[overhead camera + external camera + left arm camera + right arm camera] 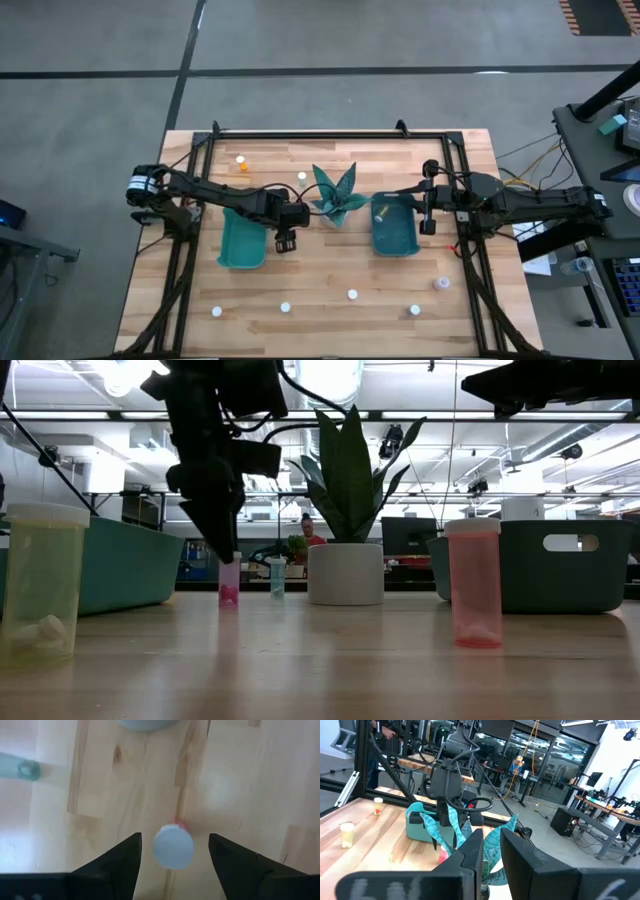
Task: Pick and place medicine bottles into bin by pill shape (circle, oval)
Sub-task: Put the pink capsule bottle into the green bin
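Left jaws spread over a pink medicine bottle; right jaws closed and empty by the right bin.

I had the left gripper [285, 243] low over the wooden surface [340, 270], just beside the left teal bin [241, 243], its jaws apart with a white-capped pink bottle [173, 846] standing upright between them, neither finger [115, 863] touching it. The right gripper [428, 226] hung beside the right teal bin [394, 228], jaws together on nothing. One bottle [380, 211] lay inside that right bin. Beyond the left jaws, the plant ornament [336, 195] sat between the two bins. Other bottles stood scattered well apart from both jaws: a yellowish one [40, 582] and a pink one [474, 582] along the near edge.
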